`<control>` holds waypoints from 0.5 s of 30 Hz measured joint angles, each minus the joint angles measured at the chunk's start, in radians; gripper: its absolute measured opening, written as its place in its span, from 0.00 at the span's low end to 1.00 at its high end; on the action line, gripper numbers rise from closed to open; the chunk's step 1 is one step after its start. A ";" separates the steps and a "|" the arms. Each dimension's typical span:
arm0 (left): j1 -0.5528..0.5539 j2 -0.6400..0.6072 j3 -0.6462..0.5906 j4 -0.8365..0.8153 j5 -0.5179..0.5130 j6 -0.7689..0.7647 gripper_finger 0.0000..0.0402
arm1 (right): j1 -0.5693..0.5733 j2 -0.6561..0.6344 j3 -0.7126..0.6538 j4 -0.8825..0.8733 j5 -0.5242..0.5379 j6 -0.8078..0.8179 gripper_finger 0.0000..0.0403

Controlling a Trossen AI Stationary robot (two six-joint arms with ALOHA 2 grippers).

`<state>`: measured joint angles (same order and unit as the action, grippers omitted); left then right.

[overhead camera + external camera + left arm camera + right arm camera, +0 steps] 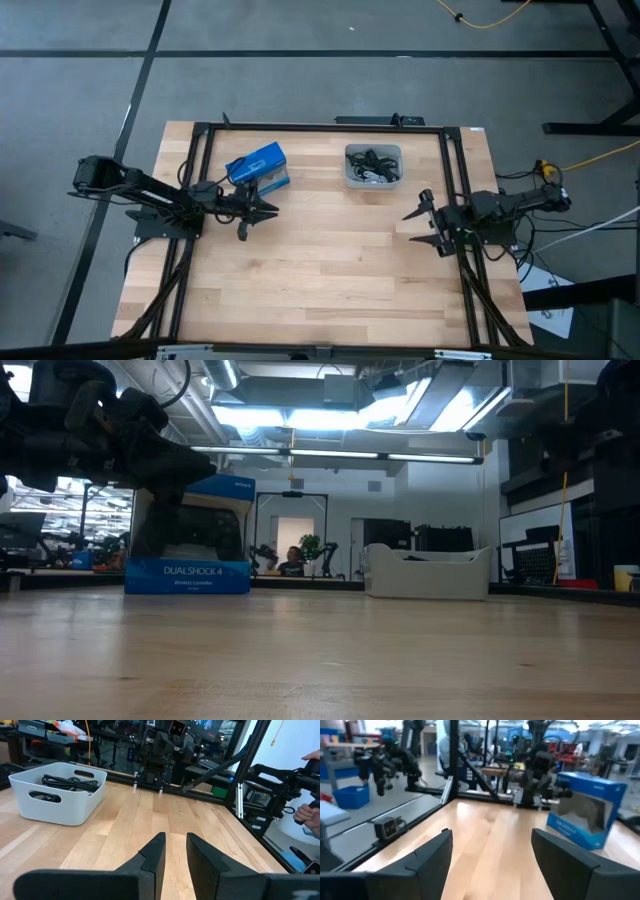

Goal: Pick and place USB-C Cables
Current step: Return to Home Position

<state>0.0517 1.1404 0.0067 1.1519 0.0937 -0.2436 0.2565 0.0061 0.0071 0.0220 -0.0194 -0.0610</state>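
From above, the USB-C Cables (372, 165) are lying in a tangled heap inside the grey bin (349, 168), which is sitting at the far middle of the desk (330, 270). A blue box (258, 165) is standing well to the bin's left. The left pincer (268, 210) is hovering just in front of that box, and the right pincer (412, 228) is hanging over the desk's right side with its fingers spread, holding nothing.

At desk height, the blue box (188, 575) is showing on the left under the dark bulk of the left arm (100, 440), and the bin (430, 575) is standing apart on the right. A person (292, 565) is sitting far back in the room.

From the left wrist, the left pincer (175, 852) is showing its fingers only slightly parted and empty above bare wood, with the bin (60, 805) and its black cables (67, 781) off to one side.

From the right wrist, the right pincer (492, 845) is gaping wide and empty, and the blue box (585, 815) is standing across the desk
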 joint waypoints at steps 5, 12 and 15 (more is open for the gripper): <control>0.000 0.000 0.000 0.001 0.000 0.000 0.18 | -0.026 -0.003 0.000 -0.002 -0.002 0.015 0.68; 0.000 0.000 0.000 0.001 0.000 0.000 0.18 | -0.027 0.001 0.000 -0.001 -0.002 0.016 0.68; 0.000 0.000 0.000 0.001 0.000 0.000 0.18 | -0.027 0.017 0.000 0.000 -0.001 0.045 0.68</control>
<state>0.0521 1.1404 0.0067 1.1526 0.0940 -0.2436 0.2291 0.0230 0.0074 0.0216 -0.0208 -0.0156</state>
